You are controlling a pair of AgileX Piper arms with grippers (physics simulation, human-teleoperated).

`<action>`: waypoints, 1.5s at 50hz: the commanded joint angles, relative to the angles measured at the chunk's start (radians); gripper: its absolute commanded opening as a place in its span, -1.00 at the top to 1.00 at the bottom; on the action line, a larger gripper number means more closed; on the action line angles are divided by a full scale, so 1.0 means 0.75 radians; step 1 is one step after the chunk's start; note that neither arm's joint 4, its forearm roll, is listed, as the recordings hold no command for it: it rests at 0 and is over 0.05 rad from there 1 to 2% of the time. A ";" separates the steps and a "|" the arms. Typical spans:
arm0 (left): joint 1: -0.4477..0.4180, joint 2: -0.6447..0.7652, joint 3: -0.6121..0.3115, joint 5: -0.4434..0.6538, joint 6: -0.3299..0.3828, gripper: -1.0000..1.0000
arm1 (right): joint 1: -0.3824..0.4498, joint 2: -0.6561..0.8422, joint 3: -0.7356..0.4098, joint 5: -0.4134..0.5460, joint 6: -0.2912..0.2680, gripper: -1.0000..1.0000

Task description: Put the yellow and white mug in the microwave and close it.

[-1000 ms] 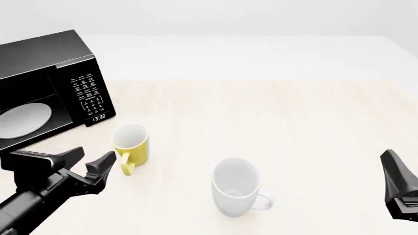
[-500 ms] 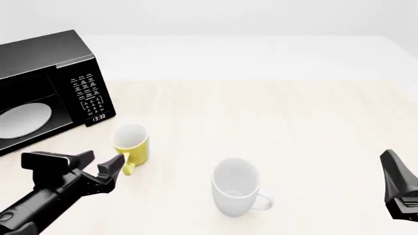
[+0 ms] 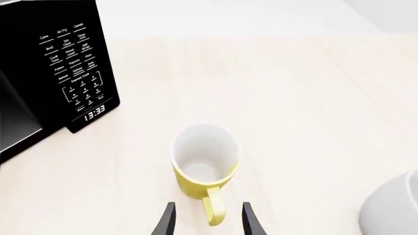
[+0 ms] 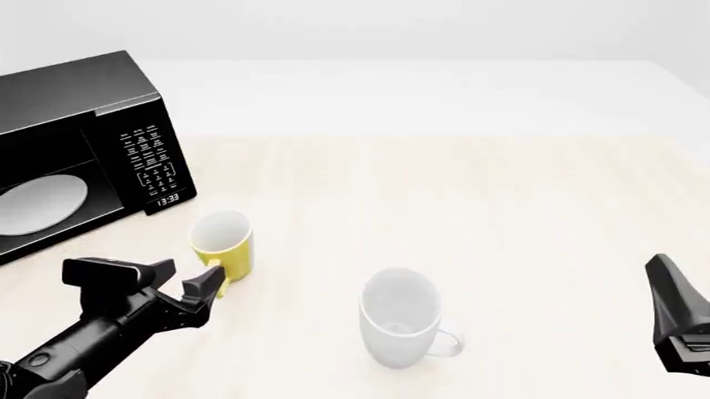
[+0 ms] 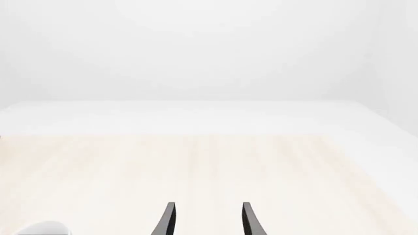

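Handle (image 3: 214, 211) of the yellow and white mug (image 4: 222, 243) is straddled by the spread, empty fingers of the left gripper (image 3: 207, 221). The mug is stood on the table (image 4: 500, 199), just before the open microwave (image 4: 78, 141). A push instead of a pinch is judged likely to tip it.

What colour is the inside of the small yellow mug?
White inside the yellow and white mug, with a yellow outside and handle; the left wrist view shows it best.

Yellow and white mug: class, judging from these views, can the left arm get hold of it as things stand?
Probably yes. The left gripper is open, its fingers on either side of the handle of the yellow and white mug, with nothing between them.
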 commanded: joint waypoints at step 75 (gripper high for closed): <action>0.034 -0.218 0.057 0.056 0.024 1.00 | 0.003 0.000 0.001 0.000 -0.001 -1.00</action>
